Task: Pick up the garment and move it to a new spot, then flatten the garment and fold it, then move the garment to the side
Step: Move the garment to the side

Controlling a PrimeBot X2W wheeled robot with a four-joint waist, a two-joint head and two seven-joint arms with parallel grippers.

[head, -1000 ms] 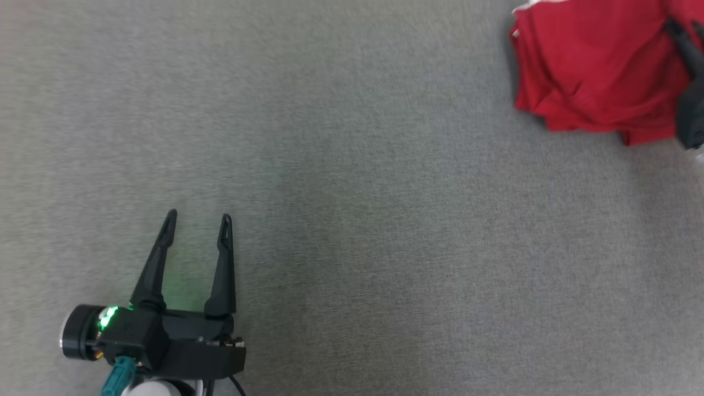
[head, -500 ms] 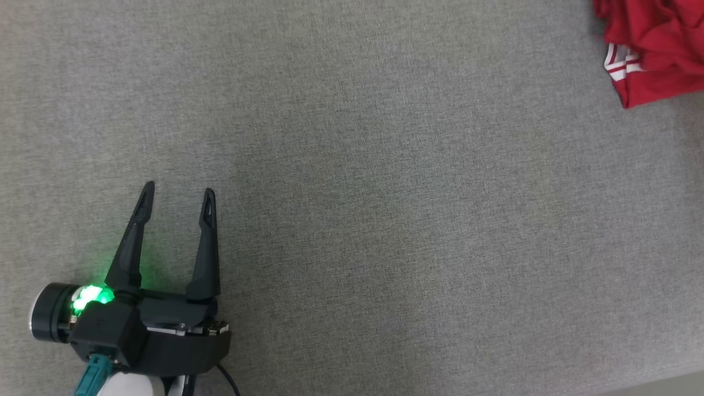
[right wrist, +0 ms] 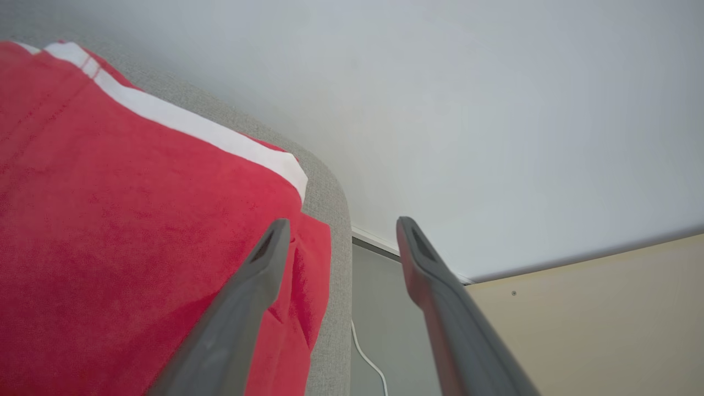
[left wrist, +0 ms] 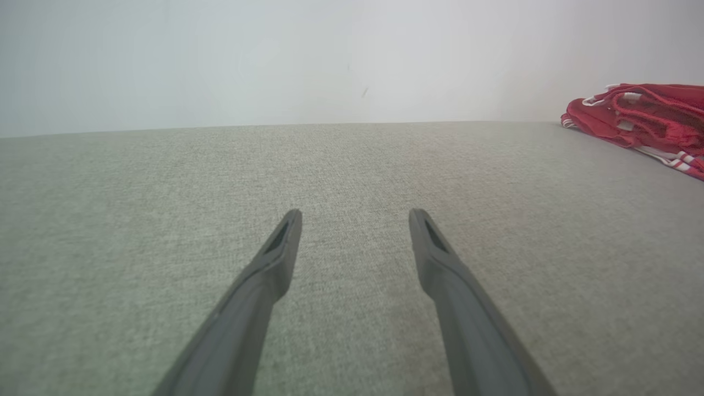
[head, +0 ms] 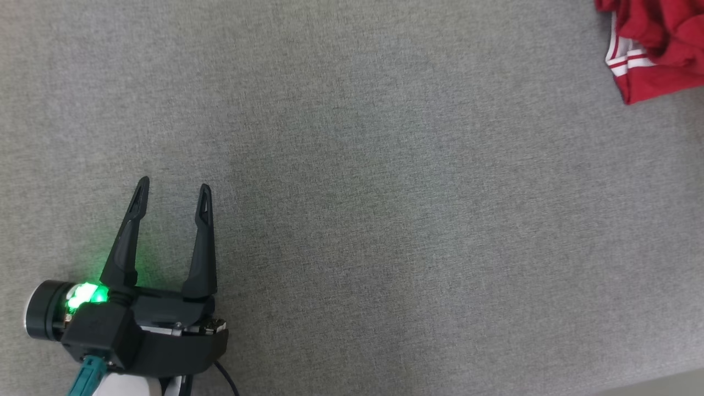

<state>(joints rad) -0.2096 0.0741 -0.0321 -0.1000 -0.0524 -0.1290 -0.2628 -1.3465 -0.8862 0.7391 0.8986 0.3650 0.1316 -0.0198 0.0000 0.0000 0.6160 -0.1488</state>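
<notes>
The red garment with white stripes point(head: 657, 49) lies bunched at the far right corner of the grey surface, partly cut off by the head view's edge. The left wrist view shows the garment point(left wrist: 643, 113) far off to the right. My left gripper point(head: 173, 190) rests open at the lower left, fingers spread and nothing between them. Close above the garment point(right wrist: 126, 236) my right gripper point(right wrist: 338, 231) stands open, its left finger over the red cloth, its right finger past the surface's edge.
The grey fabric surface point(head: 374, 209) stretches wide between my left gripper and the garment. In the right wrist view the surface's rounded edge point(right wrist: 330, 220) drops to a floor with a white cable point(right wrist: 368, 357) and a pale wall beyond.
The head camera has shifted, so the garment now sits at the view's top right corner. The right gripper, seen on the cloth one second ago, has left the head view. The left gripper stays open.
</notes>
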